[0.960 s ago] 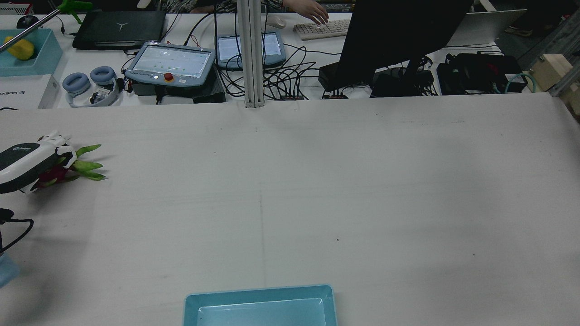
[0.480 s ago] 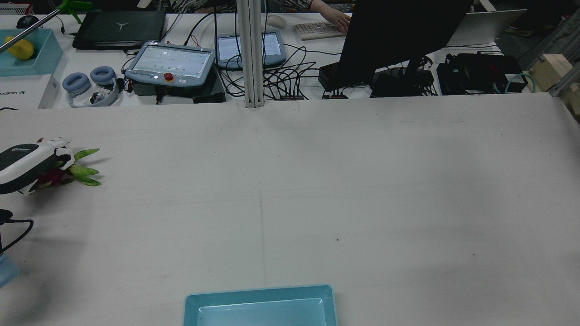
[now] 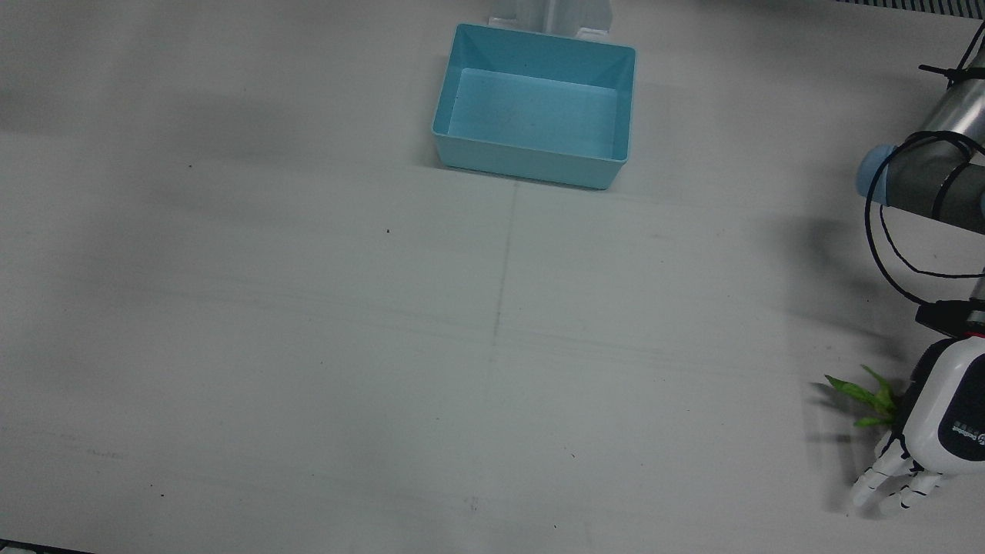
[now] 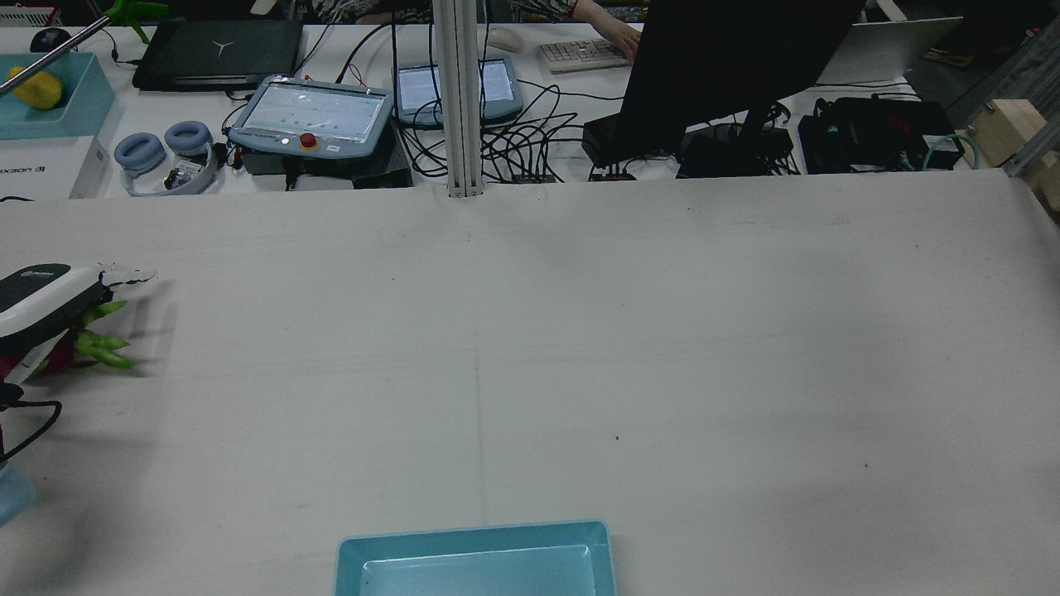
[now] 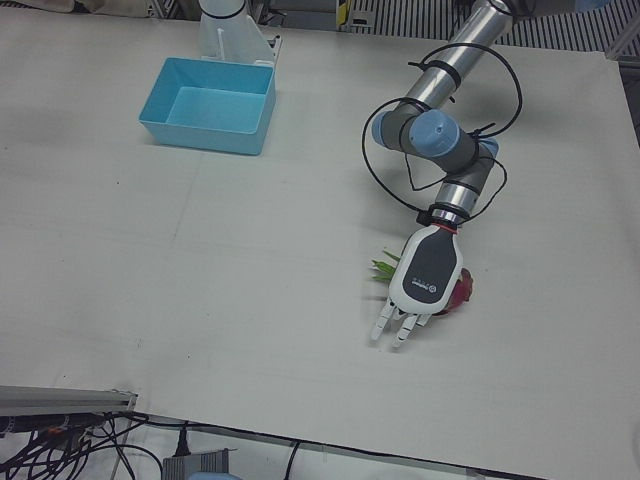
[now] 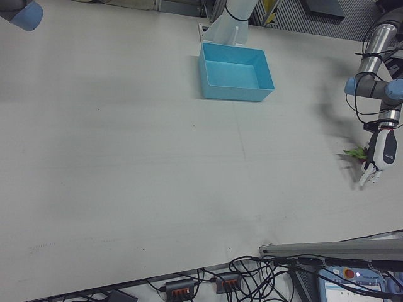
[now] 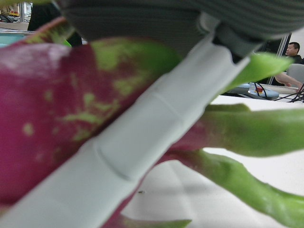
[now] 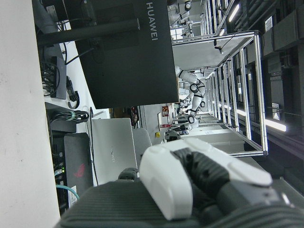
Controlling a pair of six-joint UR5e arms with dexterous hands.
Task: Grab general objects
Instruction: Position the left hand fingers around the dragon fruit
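Magenta, green-scaled dragon fruit lies on the white bench near its left end, under the white-and-black left hand, whose fingers stretch flat beyond the fruit while one crosses its skin. Right hand: open and empty, held above the bench. The light-blue plastic bin sits well apart.

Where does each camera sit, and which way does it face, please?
Front view: overhead, looking down at the blue bin; left hand at its right edge.
Rear view: high behind, facing the operators' desk; left hand at far left.
Left-front view: operators' side; left arm over the dragon fruit.
Right-front view: operators' side; same bin, left hand.
Left hand view: fruit close up.
Right hand view: sideways, monitor; right hand.
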